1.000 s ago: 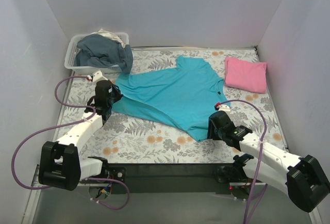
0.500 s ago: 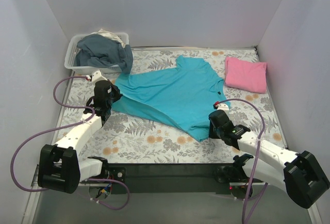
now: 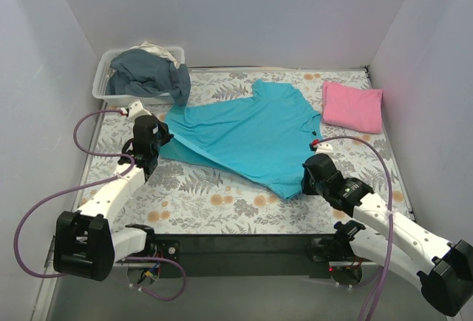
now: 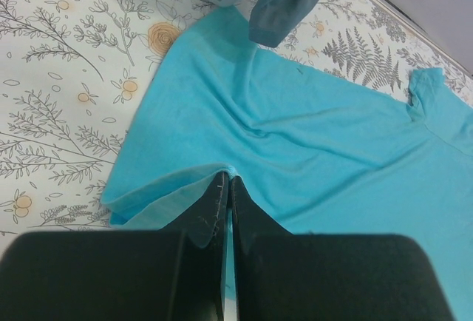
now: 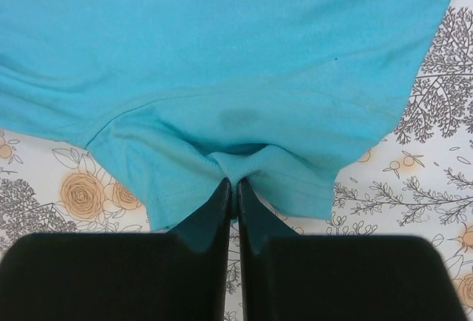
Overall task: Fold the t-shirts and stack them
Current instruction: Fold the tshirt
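The turquoise t-shirt (image 3: 247, 134) lies spread on the floral table, slightly rumpled. My left gripper (image 3: 155, 142) is shut on its left edge; the left wrist view shows the cloth (image 4: 310, 136) pinched at the fingertips (image 4: 220, 188). My right gripper (image 3: 309, 180) is shut on the shirt's near right corner; the right wrist view shows a fold of the cloth (image 5: 244, 164) drawn up between the fingertips (image 5: 222, 191). The pink t-shirt (image 3: 352, 106) lies folded at the back right, away from both grippers.
A clear plastic bin (image 3: 111, 93) at the back left holds grey-blue cloth (image 3: 151, 75) that hangs over its rim onto the table, close to the turquoise shirt's bottom hem. White walls close in the table on three sides.
The left gripper stayed shut on the turquoise shirt, and the right one closed on it. The right gripper shifted slightly right and up, the left slightly back, and the shirt's near edge is drawn a little tighter.
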You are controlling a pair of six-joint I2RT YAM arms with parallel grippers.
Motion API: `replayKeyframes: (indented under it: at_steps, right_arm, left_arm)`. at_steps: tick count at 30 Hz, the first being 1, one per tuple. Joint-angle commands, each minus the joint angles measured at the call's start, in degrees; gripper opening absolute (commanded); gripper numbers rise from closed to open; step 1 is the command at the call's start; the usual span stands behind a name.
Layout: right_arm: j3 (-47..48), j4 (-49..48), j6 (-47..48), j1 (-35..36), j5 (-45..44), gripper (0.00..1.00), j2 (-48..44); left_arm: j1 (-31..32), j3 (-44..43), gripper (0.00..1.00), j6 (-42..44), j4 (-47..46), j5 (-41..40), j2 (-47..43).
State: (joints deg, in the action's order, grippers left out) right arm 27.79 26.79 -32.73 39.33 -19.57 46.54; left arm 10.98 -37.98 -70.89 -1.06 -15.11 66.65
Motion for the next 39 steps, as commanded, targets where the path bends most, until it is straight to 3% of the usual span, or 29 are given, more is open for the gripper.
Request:
replayKeyframes:
  at_steps: [1, 10, 16, 24, 39]
  right_arm:
    - [4.2, 1.4, 2.0, 0.3, -2.0, 0.01, 0.4]
    - [13.8, 1.2, 6.9, 0.3, -3.3, 0.01, 6.5]
    - [14.7, 1.2, 7.8, 0.3, -1.0, 0.01, 6.5]
    - [14.8, 0.6, 8.2, 0.2, -4.9, 0.01, 8.2]
    - [28.8, -9.0, 18.2, -8.0, -8.9, 0.01, 32.5]
  left_arm:
    - [-0.3, -0.3, 0.0, 0.6, 0.3, -1.6, -2.1]
    - [-0.3, -0.6, 0.0, 0.5, 0.4, -1.2, -2.8]
    - [-0.3, -0.4, 0.0, 0.4, 0.4, -0.9, -3.0]
    - [-0.3, -1.2, 0.0, 0.8, -0.3, -0.3, -0.7]
    - [-1.9, -6.0, 0.0, 1.5, -1.5, 1.2, 9.3]
